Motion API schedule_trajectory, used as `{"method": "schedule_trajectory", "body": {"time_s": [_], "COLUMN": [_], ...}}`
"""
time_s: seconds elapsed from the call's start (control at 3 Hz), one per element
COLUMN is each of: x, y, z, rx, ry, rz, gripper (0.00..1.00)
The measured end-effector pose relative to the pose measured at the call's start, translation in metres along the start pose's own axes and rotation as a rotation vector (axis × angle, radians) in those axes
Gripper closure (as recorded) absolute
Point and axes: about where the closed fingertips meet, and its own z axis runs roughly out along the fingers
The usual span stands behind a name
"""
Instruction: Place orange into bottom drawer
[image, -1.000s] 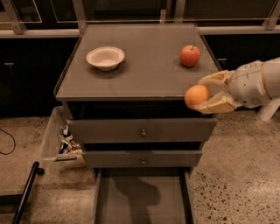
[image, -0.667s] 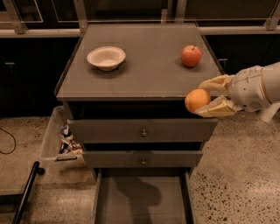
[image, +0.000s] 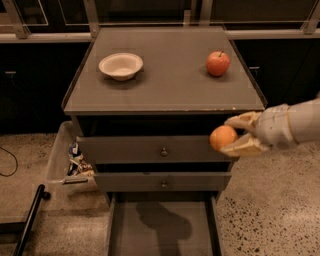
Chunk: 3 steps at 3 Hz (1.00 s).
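Note:
My gripper (image: 231, 135) reaches in from the right and is shut on the orange (image: 222, 137), a small smooth round fruit. It holds the orange in the air in front of the top drawer's front, at its right end, below the cabinet top's front edge. The bottom drawer (image: 162, 227) is pulled out below, showing its flat gray floor with the arm's shadow on it. The orange hangs above the drawer's right side wall.
A gray cabinet top (image: 165, 82) carries a white bowl (image: 121, 65) at the left and a red-orange apple (image: 218, 63) with a stem at the right. Two drawers with brass knobs (image: 163, 151) sit above the open one. A bin with packets (image: 75, 162) stands at the left.
My gripper has moved down with the orange, from level with the cabinet top's front edge to in front of the top drawer.

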Motion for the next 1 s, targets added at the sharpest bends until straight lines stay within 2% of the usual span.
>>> {"method": "schedule_trajectory", "body": {"time_s": [0.33,0.67,1.0], "x": [0.054,0.087,0.111], "y": [0.039,0.064,0.079], "z": [0.045,0.082,0.124], "rx": [-0.057,-0.089,-0.127], "ry": [0.013,-0.012,-0.048], "rz": [0.05,0.039,0.027], "gripper": [1.0,1.0,1.0]}}
